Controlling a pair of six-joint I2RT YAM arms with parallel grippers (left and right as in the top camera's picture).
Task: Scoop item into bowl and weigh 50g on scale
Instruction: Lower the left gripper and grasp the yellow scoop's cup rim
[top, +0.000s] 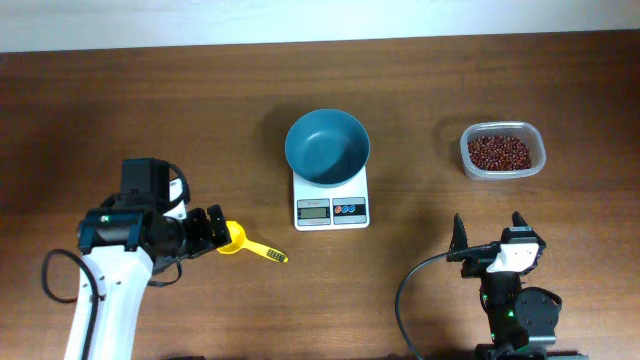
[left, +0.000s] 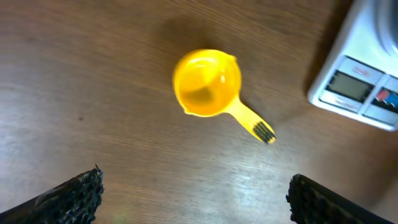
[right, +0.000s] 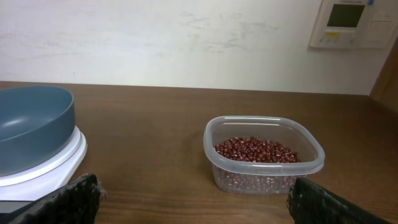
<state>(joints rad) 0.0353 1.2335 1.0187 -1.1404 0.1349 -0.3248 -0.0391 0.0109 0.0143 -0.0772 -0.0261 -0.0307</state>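
The red-brown beans (top: 500, 152) lie in a clear plastic tub (top: 537, 152) at the right back; the right wrist view shows the beans (right: 256, 150) too. The teal-blue bowl (top: 328, 147) stands empty on the white scale (top: 331, 208). A yellow scoop (top: 236, 239) lies on the table left of the scale. My left gripper (top: 213, 231) is open and empty, well above the table near the scoop's cup. In the left wrist view the scoop (left: 208, 83) lies ahead of the open fingers (left: 196, 199). My right gripper (top: 490, 232) is open and empty, near the front edge, well short of the tub.
The wooden table (top: 420, 90) reaches to a white wall at the back. A wall panel (right: 352, 23) hangs at the far right. The scale's display and buttons (left: 364, 90) show at the right edge of the left wrist view.
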